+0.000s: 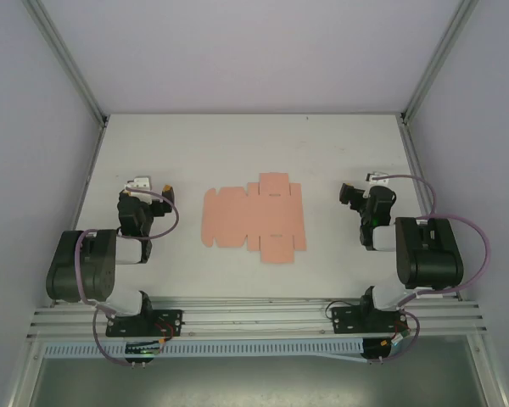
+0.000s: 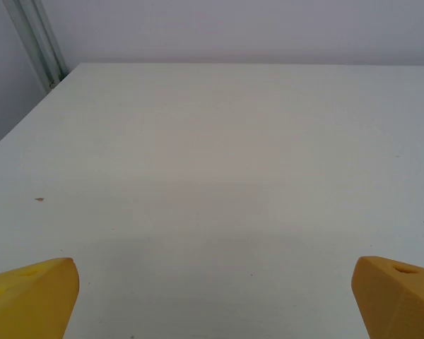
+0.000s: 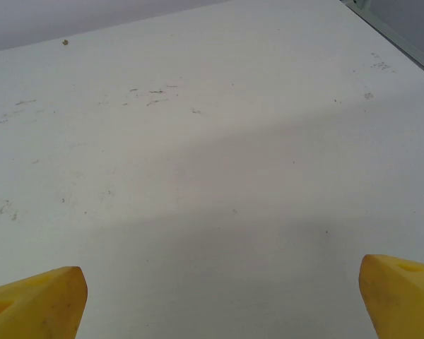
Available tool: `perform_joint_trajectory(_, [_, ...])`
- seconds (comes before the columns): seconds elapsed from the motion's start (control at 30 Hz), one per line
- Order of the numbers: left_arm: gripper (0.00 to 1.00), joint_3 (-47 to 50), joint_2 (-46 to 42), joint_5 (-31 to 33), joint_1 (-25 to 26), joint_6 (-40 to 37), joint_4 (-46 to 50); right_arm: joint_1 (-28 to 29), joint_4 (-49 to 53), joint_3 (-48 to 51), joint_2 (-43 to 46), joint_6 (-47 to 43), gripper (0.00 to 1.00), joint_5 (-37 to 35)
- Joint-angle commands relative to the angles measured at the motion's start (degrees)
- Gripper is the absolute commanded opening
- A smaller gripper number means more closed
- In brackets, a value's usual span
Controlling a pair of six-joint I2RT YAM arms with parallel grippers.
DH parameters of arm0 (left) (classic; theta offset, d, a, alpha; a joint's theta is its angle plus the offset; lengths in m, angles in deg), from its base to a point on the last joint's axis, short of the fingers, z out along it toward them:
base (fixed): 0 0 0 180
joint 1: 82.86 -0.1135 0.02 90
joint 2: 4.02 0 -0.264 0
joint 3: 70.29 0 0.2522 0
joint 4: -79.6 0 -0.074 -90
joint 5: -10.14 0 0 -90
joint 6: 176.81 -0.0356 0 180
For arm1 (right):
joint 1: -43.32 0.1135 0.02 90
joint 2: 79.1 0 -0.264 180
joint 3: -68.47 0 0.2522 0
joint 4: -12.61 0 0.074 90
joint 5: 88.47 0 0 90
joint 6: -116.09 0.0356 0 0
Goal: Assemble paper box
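Salmon-pink cardboard: one paper box (image 1: 253, 218), and it's a flat die-cut sheet, flaps and tabs spread out on the white table (image 1: 322, 144).
Sheet's spot: mid-table, right between the two arms, touching neither.
On the left: left gripper (image 1: 151, 186) sits well apart from the sheet's left edge, jaws spread wide, gripping nothing.
Left wrist view: left gripper (image 2: 212, 304) over bare tabletop, a yellow fingertip (image 2: 32, 300) in each bottom corner.
On the right: right gripper (image 1: 366, 184) sits well apart from the sheet's right edge, jaws just as wide, released.
Right wrist view: right gripper (image 3: 219, 300) over scuffed tabletop, yellow fingertips (image 3: 39, 304) far apart.
Count: one sheet, two grippers, two fingertips per wrist view.
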Motion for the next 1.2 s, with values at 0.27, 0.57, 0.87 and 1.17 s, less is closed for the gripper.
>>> perform_joint_trajectory(0.27, [0.99, -1.2, 0.2, -1.1, -0.3, -0.6, -1.6, -0.1, -1.9, -0.7, 0.2, 0.7, 0.99, -1.1])
perform_joint_trajectory(0.57, [0.99, -1.7, 0.1, -3.1, -0.3, -1.3, -0.7, -0.6, -2.1, -0.5, 0.2, 1.0, 0.99, -0.1])
perform_joint_trajectory(0.87, [0.99, -3.3, -3.3, -0.8, -0.3, -0.2, 4.8, -1.0, -2.9, 0.1, 0.8, 2.7, 0.99, -3.0])
perform_joint_trajectory(1.17, [0.99, -11.9, -15.9, -3.9, -0.3, 7.5, 30.3, 2.3, 20.5, -7.8, 13.7, 2.6, 0.99, -8.7])
